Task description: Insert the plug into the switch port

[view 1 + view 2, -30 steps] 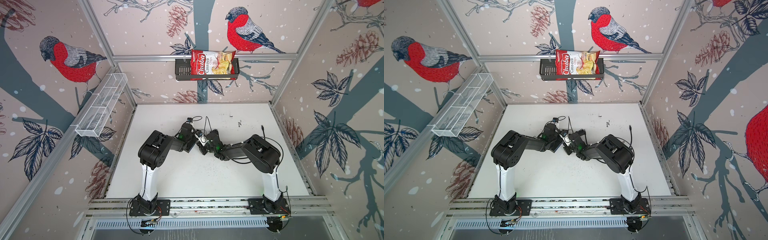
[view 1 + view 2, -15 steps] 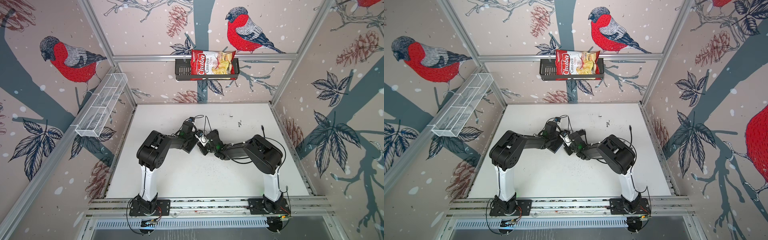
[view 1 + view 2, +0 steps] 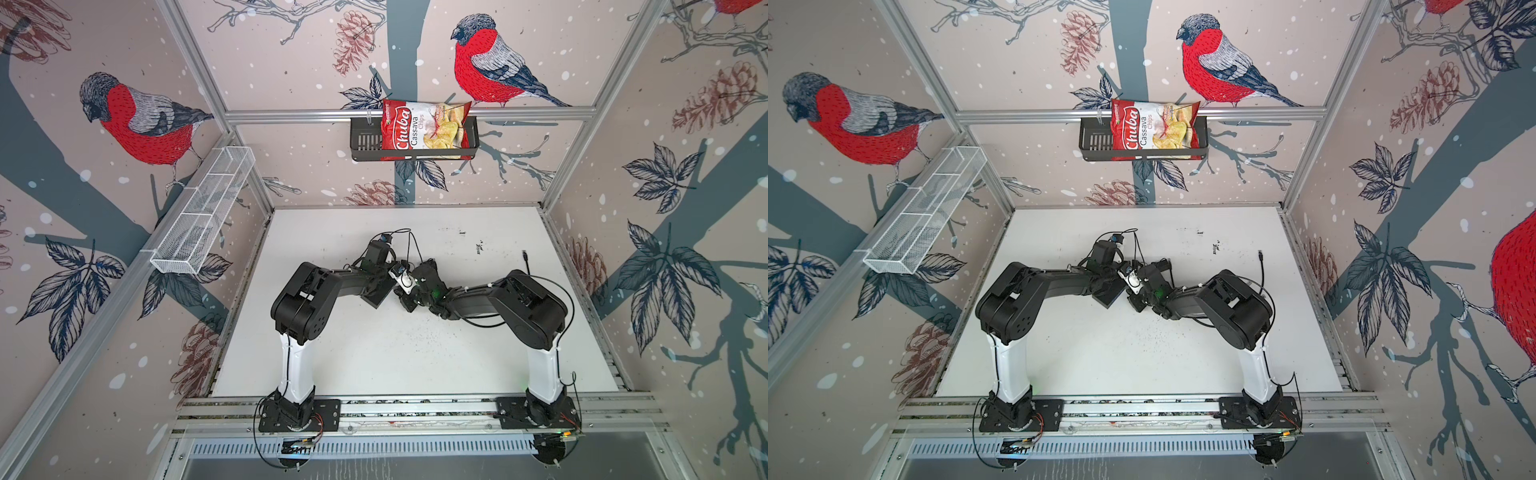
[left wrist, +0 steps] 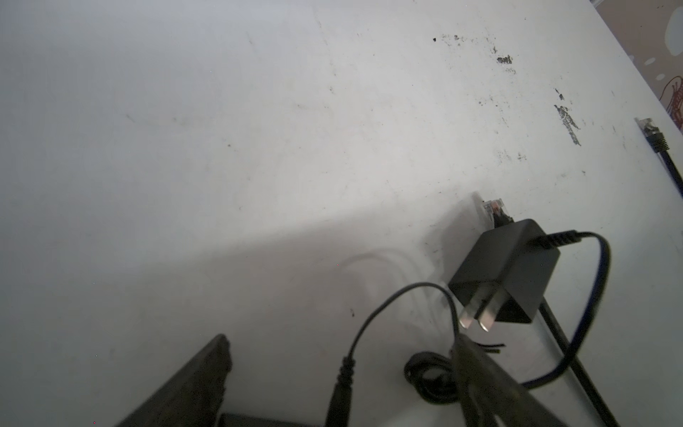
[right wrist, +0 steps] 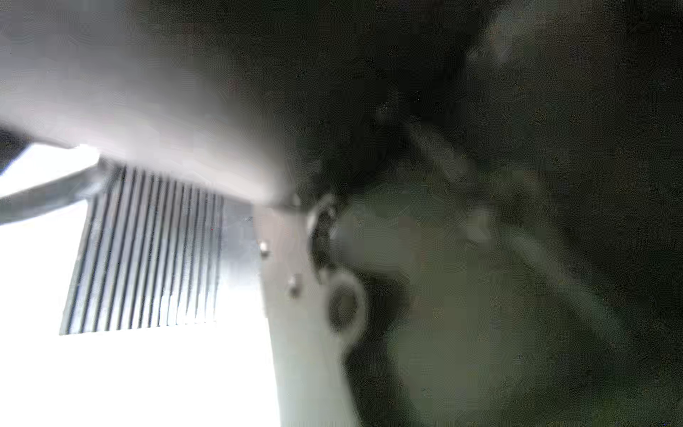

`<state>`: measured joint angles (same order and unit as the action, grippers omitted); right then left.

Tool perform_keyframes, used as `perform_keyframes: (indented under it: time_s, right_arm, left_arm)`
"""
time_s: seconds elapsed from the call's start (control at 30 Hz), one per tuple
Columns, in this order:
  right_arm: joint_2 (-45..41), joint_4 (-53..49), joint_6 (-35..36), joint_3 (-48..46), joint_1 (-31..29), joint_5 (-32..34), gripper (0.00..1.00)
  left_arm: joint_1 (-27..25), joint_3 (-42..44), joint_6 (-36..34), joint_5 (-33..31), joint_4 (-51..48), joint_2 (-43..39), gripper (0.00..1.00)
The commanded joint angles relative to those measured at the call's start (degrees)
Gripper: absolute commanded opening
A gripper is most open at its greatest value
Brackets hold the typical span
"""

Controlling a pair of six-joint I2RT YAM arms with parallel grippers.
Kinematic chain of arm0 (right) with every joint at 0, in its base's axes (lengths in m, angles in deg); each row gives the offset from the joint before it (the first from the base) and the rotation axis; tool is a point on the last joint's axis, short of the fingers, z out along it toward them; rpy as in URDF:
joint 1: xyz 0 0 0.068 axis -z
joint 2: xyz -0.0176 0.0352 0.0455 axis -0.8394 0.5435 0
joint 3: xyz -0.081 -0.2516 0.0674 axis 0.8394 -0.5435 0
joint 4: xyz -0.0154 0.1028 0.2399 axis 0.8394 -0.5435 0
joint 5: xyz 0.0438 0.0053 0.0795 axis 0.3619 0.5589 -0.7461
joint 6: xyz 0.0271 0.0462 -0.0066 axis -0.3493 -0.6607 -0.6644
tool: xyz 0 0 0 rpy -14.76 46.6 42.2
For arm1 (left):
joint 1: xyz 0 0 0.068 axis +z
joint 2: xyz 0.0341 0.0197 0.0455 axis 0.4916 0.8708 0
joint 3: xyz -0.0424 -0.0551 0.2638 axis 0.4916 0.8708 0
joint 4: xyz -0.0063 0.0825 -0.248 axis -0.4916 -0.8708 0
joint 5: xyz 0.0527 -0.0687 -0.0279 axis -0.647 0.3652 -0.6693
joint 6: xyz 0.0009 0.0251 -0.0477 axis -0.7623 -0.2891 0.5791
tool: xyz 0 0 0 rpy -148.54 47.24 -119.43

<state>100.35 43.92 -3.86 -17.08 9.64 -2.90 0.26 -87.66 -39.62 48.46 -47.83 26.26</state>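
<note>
The switch (image 3: 376, 296) is a flat black slab on the white table, between the two arms in both top views. My left gripper (image 4: 340, 340) is open around its near edge (image 4: 258, 421), fingers (image 4: 192, 384) wide apart. A thin cord's connector (image 4: 342, 388) runs into that edge. A clear-tipped plug (image 4: 495, 210) lies behind a black adapter (image 4: 506, 270). A second such plug (image 3: 525, 254) lies near the right wall. My right gripper (image 3: 409, 298) is shut beside the switch. Its wrist view is blurred, so I cannot tell whether it holds anything.
A dark cable (image 4: 602, 281) loops round the adapter and a small coil (image 4: 428, 373) lies by my left gripper's right finger. A black basket with a chips bag (image 3: 424, 129) hangs on the back wall, and a white wire tray (image 3: 199, 216) on the left wall.
My left gripper's jaws have opened wider. The left arm has shifted slightly. The right arm has stayed in place.
</note>
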Motion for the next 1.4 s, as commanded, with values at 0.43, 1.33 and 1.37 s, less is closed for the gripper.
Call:
perform_keyframes:
  time_s: [0.43,1.33,1.37]
  right_arm:
    - [0.2,12.2,0.8,3.5,0.0,-0.4,0.19]
    - [-2.5,12.3,-1.4,0.5,2.5,-3.0,0.34]
    - [-2.4,12.4,-1.7,0.3,2.8,-3.5,0.34]
  left_arm:
    - [1.2,-2.2,6.5,13.9,-5.0,-1.2,0.97]
    - [2.6,-0.7,5.8,11.7,-4.9,-0.2,0.95]
    - [2.6,-0.5,5.8,11.6,-4.6,-0.4,0.95]
